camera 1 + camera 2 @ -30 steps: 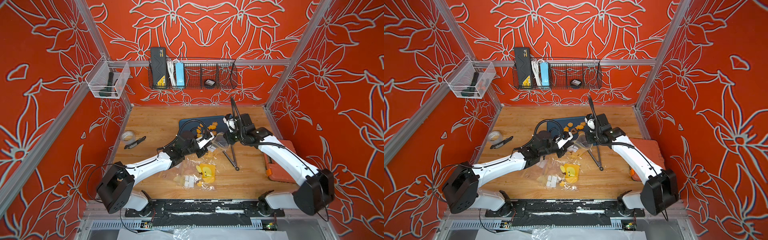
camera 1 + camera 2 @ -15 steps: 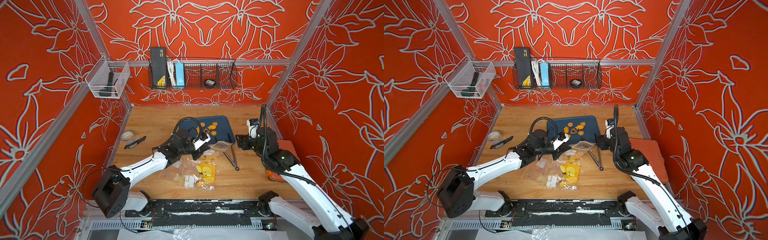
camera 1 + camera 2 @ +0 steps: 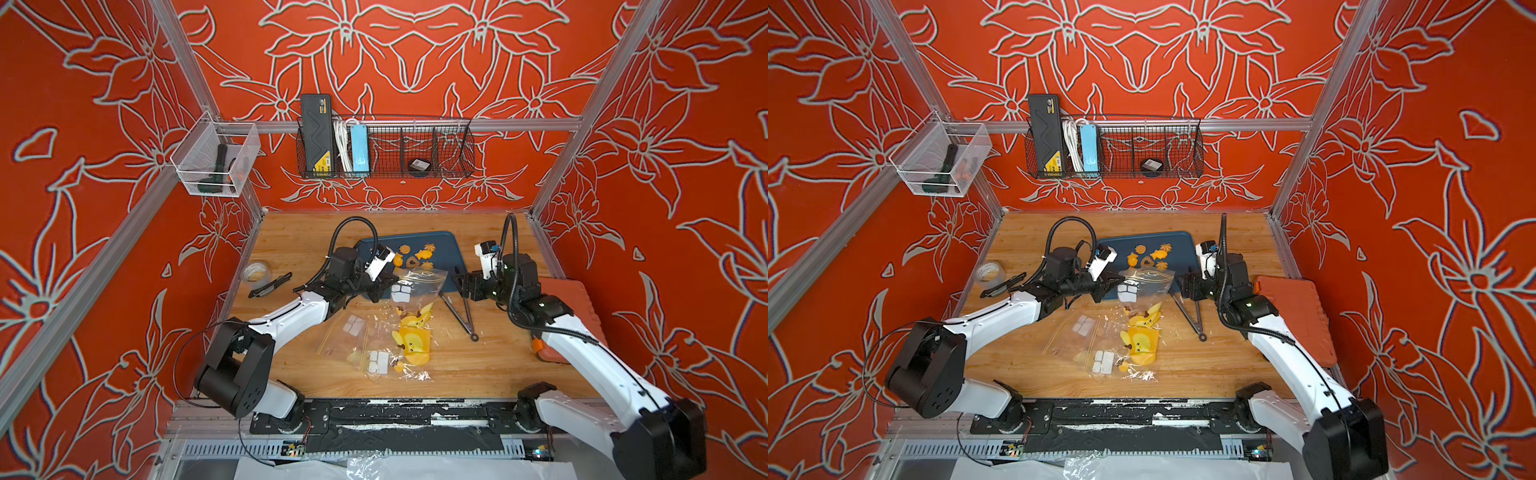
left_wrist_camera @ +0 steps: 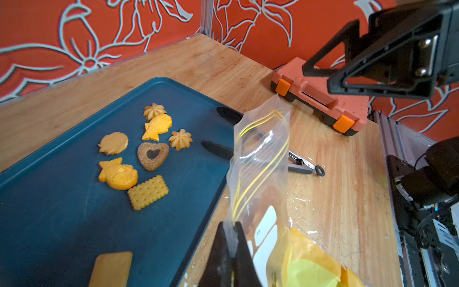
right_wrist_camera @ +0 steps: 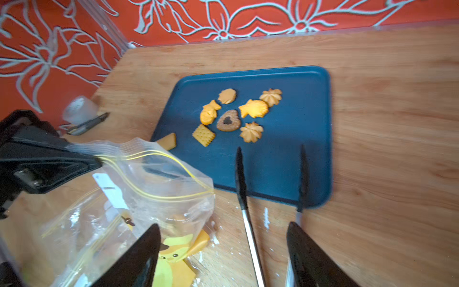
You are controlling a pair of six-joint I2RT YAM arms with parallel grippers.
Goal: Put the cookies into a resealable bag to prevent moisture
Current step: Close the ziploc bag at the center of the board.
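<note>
The cookies [image 4: 146,154] lie clustered on the blue tray [image 4: 62,211]. Just beside it stands the resealable bag [image 4: 260,154], its zip edge clamped in the left gripper [image 4: 229,238]. The right gripper [image 5: 223,227], at the bag's mouth a second ago, has drawn back. Its jaws are wide apart and empty over the tongs [image 5: 250,236].

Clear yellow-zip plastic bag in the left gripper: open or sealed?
Open: on the clear bag, yellow zip lines bow apart in both wrist views.
</note>
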